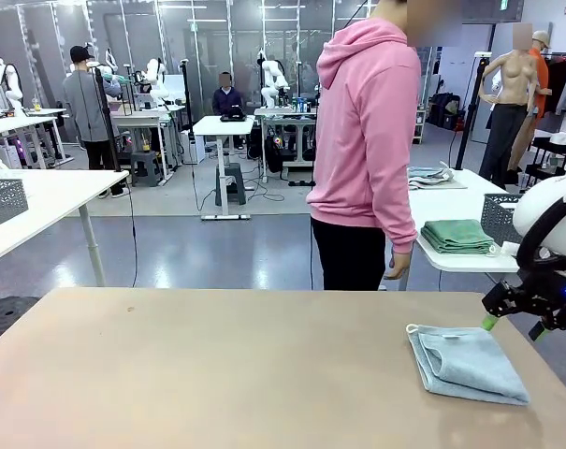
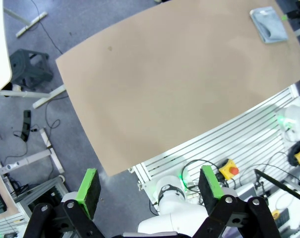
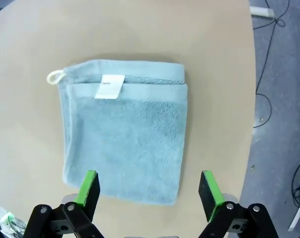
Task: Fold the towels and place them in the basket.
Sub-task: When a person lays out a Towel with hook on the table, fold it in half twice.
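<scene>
Frontally first: light blue towel (image 1: 468,363) folded into a flat square near the right near corner of the counter (image 1: 217,374), small white loop at its far left corner. Just beyond the towel's far right edge, right gripper (image 1: 515,326), black with green pads, fingers parted and holding nothing; one green tip close to the towel's edge, contact impossible to judge. Across the counter, person in a pink hoodie (image 1: 365,140) standing side-on, hand (image 1: 396,267) hanging down, well apart from the towel. Behind, on a white table (image 1: 451,201), stack of green cloths (image 1: 457,236) beside a grey mesh basket (image 1: 499,217).

Next, along the left wrist: left gripper (image 2: 149,184) high up and looking down, fingers (image 2: 89,186) spread wide with nothing between them. Far below, bare tan counter (image 2: 164,89) and, small at its distant corner in the picture's upper right, the blue towel (image 2: 269,25). Near the bottom, white robot base (image 2: 177,208).

Lastly, along the right wrist: right gripper (image 3: 149,191) over the towel (image 3: 124,129), fingers (image 3: 209,188) released, one pad over the near edge, the other just past the near right corner. Towel lying flat, folded layers showing at the far side, white label (image 3: 110,87) on top there, loop (image 3: 54,76) sticking out at the far left corner. Close to the towel's right side, rounded counter edge, then grey floor (image 3: 278,99) with cables.
</scene>
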{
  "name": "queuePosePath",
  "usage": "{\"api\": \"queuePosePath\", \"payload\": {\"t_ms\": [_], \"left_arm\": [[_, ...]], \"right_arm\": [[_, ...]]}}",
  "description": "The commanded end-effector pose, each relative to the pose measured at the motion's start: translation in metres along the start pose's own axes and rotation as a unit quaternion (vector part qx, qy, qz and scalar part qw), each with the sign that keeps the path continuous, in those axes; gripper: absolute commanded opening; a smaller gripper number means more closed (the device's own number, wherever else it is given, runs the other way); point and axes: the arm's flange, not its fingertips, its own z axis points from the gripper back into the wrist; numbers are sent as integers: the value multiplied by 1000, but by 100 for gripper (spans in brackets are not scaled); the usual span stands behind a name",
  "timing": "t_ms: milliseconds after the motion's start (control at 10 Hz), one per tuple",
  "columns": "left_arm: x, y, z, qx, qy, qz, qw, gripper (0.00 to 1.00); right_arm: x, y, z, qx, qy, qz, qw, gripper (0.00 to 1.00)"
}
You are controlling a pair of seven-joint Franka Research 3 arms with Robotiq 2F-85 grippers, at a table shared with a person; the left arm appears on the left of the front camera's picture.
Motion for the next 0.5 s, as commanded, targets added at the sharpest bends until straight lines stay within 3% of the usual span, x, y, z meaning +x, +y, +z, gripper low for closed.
{"api": "queuePosePath", "payload": {"t_ms": [0, 200, 400], "left_arm": [[-4, 0, 0, 0, 1, -5, 1000, 100], [-4, 0, 0, 0, 1, -5, 1000, 100], [-4, 0, 0, 0, 1, -5, 1000, 100]], "right_arm": [[-28, 11, 88, 27, -27, 34, 999, 100], [-62, 32, 209, 53, -43, 102, 992, 100], [-101, 56, 284, 12, -71, 158, 985, 100]]}}
